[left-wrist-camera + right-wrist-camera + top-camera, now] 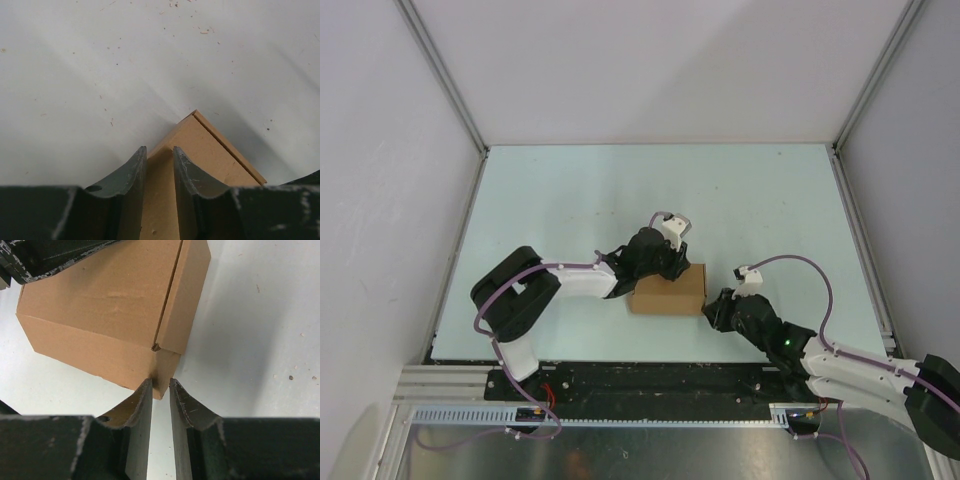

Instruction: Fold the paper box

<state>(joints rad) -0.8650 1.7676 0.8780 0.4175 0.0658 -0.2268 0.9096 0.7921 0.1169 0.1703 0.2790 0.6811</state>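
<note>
So, the box (670, 292) sits on the table (570, 190) between my two sets of fingers, standing up as a closed-looking block. Its long axis runs across in front of me, left to right, one short end toward each arm.

My right fingers (710, 308) are at its near right corner. From them the box lies ahead and off to the left. The upright corner edge pokes just into the narrow gap between my tips, with bare table showing through the rest of the gap. They stand only a little apart. Whether they are squeezing that corner or only bracketing it, I cannot tell.

My left fingers (670, 266) reach in over the far edge of the box, above its top. They too are parted by a narrow slot, and cardboard fills it. The box's far corner points away ahead of them, a bit to the right. Pinching a wall or merely resting on the top, I cannot tell.

The end flap (187, 295) at the right end laps over the top, its seam (167, 300) running the short way, and it looks slightly proud. My right fingers are nearer to it. I judge the next push is theirs: inward along the long axis, toward my left fingers, which would brace.
</note>
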